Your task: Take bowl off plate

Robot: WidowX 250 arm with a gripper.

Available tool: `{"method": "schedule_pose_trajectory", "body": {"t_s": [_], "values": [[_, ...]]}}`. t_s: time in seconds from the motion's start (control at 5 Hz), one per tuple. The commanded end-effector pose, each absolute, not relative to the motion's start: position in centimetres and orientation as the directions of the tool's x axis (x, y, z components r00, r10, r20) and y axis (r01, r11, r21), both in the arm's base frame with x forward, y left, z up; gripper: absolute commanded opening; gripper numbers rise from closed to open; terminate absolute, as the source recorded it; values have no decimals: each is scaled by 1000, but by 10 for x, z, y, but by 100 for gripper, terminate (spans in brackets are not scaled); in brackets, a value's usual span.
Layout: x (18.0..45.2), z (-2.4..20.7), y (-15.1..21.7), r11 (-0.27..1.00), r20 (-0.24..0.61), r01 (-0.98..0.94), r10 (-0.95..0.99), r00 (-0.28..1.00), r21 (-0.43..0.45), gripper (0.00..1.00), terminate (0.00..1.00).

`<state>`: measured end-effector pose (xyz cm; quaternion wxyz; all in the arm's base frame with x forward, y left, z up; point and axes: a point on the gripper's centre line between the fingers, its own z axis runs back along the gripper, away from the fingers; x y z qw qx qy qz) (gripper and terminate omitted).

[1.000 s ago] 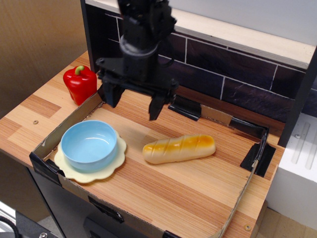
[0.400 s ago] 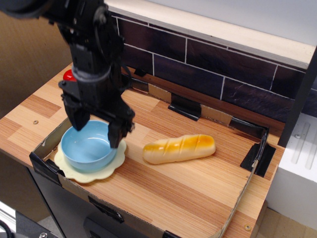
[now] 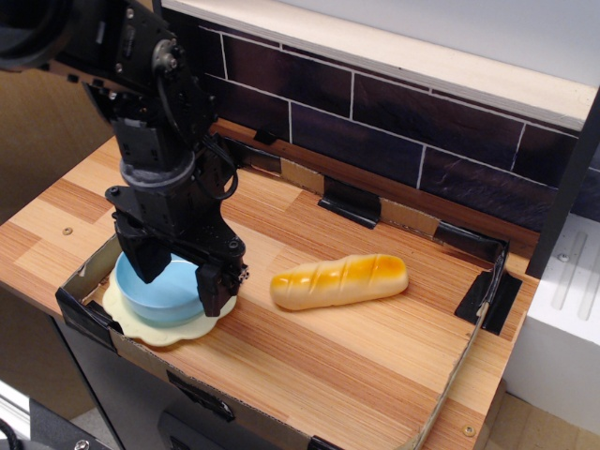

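gripper (image 3: 181, 283) astride bowl (image 3: 157, 292), on plate (image 3: 159, 328)

— What sort of setting is it?
— A light striped wooden bench (image 3: 309, 375) set against a wall of dark brick-shaped tiles with pale grout (image 3: 422, 122), topped by a pale wooden ledge (image 3: 450, 66).
— Anything round the work area?
— A low cardboard border held with black tape (image 3: 483, 291) fences part of the benchtop. A plain brown panel (image 3: 42, 159) stands at the left, a white grooved unit (image 3: 572, 309) at the right.
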<state>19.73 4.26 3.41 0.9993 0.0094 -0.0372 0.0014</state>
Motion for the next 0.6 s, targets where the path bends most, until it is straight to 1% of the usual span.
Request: {"method": "schedule_pose_trajectory", "body": {"t_s": [0.0, 0.2, 0.4], "values": [[201, 18, 41, 995, 113, 2, -14, 994, 100, 100, 0], [201, 14, 41, 994, 125, 5, -18, 992, 108, 100, 0], [202, 19, 40, 996, 134, -1, -11, 991, 91, 0, 0]]}}
